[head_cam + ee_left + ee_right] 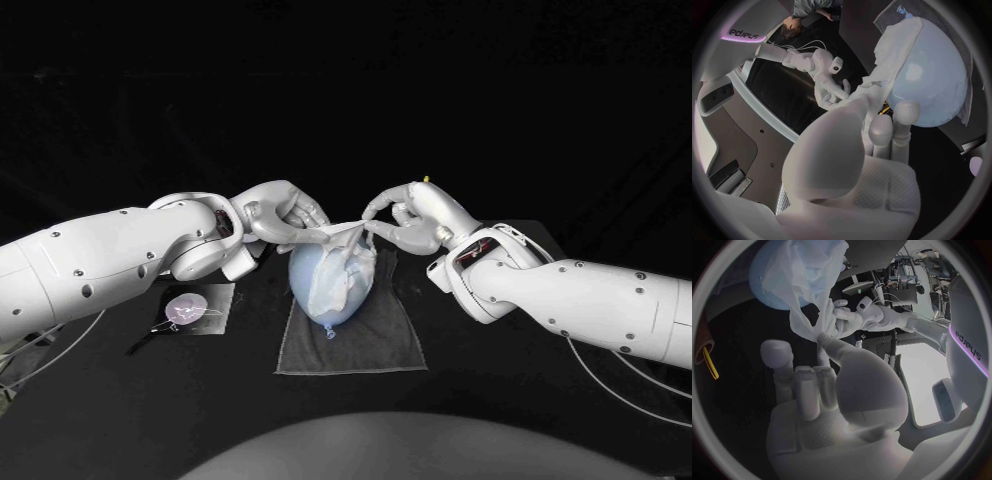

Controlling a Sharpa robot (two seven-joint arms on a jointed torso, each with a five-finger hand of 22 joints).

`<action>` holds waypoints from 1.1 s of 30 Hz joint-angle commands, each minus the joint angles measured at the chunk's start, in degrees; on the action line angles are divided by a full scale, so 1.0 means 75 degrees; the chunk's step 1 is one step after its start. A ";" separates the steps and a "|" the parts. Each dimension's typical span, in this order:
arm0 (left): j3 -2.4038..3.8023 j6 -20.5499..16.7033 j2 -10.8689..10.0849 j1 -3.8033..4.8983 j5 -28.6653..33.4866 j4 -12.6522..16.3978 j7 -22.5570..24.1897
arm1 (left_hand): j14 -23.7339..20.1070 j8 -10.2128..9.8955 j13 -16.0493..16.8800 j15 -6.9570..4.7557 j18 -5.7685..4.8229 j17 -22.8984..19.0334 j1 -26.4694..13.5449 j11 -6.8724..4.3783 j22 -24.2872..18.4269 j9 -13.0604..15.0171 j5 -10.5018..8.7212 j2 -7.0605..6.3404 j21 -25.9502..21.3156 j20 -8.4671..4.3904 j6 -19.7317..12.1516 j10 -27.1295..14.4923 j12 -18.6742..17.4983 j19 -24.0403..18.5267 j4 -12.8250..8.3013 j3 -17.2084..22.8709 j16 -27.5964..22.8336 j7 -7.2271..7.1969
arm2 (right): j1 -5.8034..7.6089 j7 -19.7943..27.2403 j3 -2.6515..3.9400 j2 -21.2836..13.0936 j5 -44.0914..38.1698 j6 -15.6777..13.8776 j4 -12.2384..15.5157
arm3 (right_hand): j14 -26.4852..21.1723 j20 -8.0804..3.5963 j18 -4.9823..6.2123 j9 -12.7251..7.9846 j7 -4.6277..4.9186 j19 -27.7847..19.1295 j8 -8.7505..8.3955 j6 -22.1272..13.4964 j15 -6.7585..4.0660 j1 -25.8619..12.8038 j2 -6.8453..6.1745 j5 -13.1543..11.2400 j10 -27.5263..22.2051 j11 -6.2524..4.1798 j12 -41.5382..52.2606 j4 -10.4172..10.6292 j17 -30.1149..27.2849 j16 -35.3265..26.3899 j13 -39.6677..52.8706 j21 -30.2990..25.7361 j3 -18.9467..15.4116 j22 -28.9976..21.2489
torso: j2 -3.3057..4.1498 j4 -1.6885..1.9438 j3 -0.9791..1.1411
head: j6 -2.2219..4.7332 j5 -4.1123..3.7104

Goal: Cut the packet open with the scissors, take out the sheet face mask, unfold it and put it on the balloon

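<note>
Dark grey cloth towel [372,350] nearest, on black table [548,400]; dark square packet with pale purple print [192,308] beside it on robot's left, well apart from hands; pale blue balloon [307,280] lies on towel, crumpled white sheet face mask [351,262] draped over it; beyond, left hand [281,218] and right hand [408,222] each pinch mask's far edge, other fingers loose. Step judged: laying mask on balloon. Next move likely calls for spreading sheet smooth, then gentle release so balloon doesn't roll.
</note>
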 commanded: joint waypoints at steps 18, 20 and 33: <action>0.0178 -0.0721 -0.0249 0.0046 0.0198 0.0286 0.0312 | 0.0426 0.0253 0.0888 -0.0234 -0.0168 0.0652 -0.1328 -0.0240 0.0671 0.0609 0.0018 0.0085 0.0399 -0.0164 -0.0322 0.0726 0.1182 0.0408 -0.0051 0.0708 0.0224 -0.0194 | 0.0016 -0.0264 0.0015 0.0158 0.0045 0.0066 -0.0228 | 0.0806 -0.0028 0.0114 0.0271 -0.0002 -0.0042 0.0055 0.0052 -0.0034 -0.0053 0.0066 0.0021 0.0796 -0.0071 0.0038 -0.0005 0.2006 0.0032 0.2007 -0.0104 0.0086 -0.0125 | 0.0002 0.0005 -0.0003 | 0.0001 0.0009; 0.0185 -0.0736 -0.0268 0.0051 0.0204 0.0292 0.0273 | 0.0450 0.0301 0.0955 -0.0256 -0.0173 0.0676 -0.1384 -0.0265 0.0699 0.0666 0.0018 0.0041 0.0411 -0.0185 -0.0277 0.0827 0.1286 0.0437 -0.0060 0.0695 0.0224 -0.0214 | 0.0020 -0.0278 0.0016 0.0190 0.0053 0.0079 -0.0264 | 0.0806 -0.0028 0.0114 0.0275 -0.0001 -0.0046 0.0056 0.0048 -0.0034 -0.0060 0.0065 0.0020 0.0796 -0.0070 0.0038 -0.0005 0.2006 0.0032 0.2007 -0.0109 0.0090 -0.0129 | 0.0003 0.0007 -0.0002 | 0.0001 0.0003; 0.0196 -0.0651 -0.0316 0.0061 0.0029 0.0170 -0.0787 | 0.0508 0.0395 0.1115 -0.0298 -0.0183 0.0752 -0.1423 -0.0303 0.0738 0.0791 0.0020 -0.0044 0.0423 -0.0239 -0.0223 0.0884 0.1506 0.0493 -0.0127 0.0736 0.0222 -0.0239 | 0.0080 -0.0571 0.0017 0.0567 0.0117 0.0192 -0.0691 | 0.0806 -0.0019 0.0149 0.0327 0.0009 -0.0151 0.0074 -0.0027 -0.0033 -0.0137 0.0047 0.0021 0.0796 -0.0062 0.0038 -0.0019 0.2006 0.0032 0.2007 -0.0298 0.0160 -0.0301 | 0.0007 0.0005 -0.0004 | 0.0001 -0.0011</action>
